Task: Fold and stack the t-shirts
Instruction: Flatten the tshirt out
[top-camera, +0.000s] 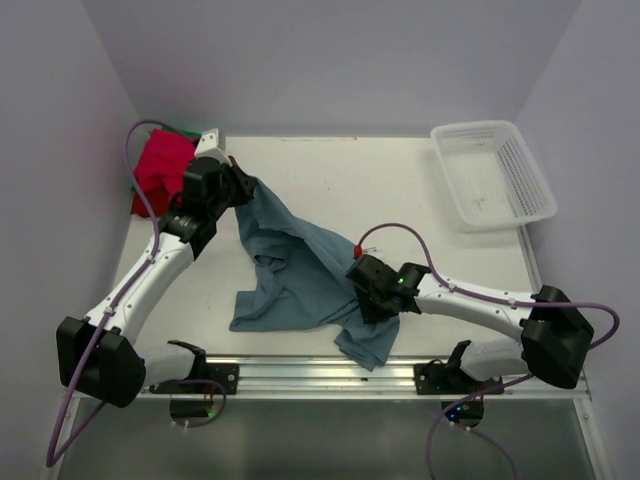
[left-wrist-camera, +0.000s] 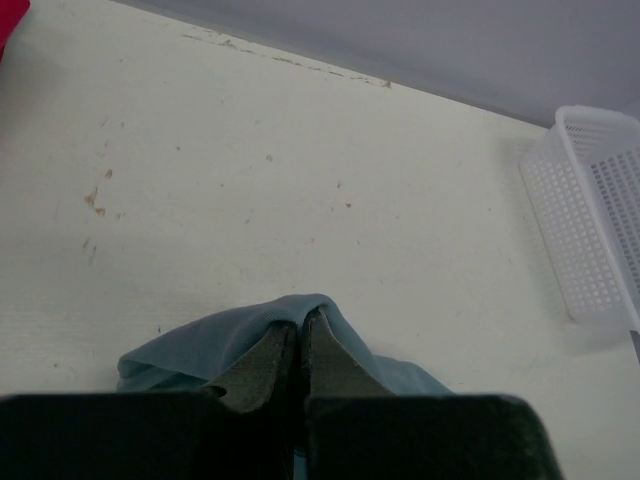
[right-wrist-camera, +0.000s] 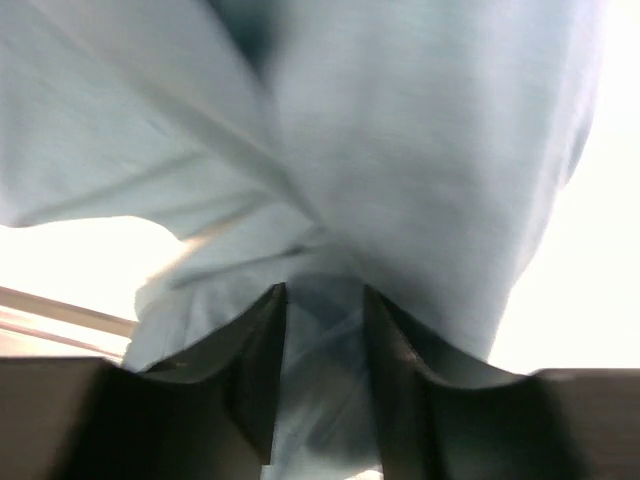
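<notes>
The left arm rises from its base at the near left corner and reaches forward and a little to the right, its elbow bent. The left gripper (top-camera: 243, 186) is raised over the far left part of the cream-white table (top-camera: 380, 180). Its jaws are pressed together on one edge of the dusty blue-grey cotton t-shirt (top-camera: 300, 270). In the left wrist view the two dark fingers (left-wrist-camera: 262, 360) almost meet, and a fold of the cloth goes over their tips. From this pinch the t-shirt hangs down and to the right in a long slope. The rest of it lies crumpled on the middle of the table, and one end reaches the metal rail (top-camera: 300, 372) at the near edge. The right arm lies low and stretches to the left from its base at the near right corner. The right gripper (top-camera: 370, 300) points down into the near right part of the same t-shirt. In the right wrist view its jaws stand partly apart with bunched cloth in the gap, and I cannot tell whether they already press it. The bright red folded t-shirts (top-camera: 160, 170) sit in the far left corner, behind the left gripper, and a thin green edge (top-camera: 186, 131) shows at their far side. The white plastic mesh basket (top-camera: 478, 127) stands at the far right, well apart from both arms.
</notes>
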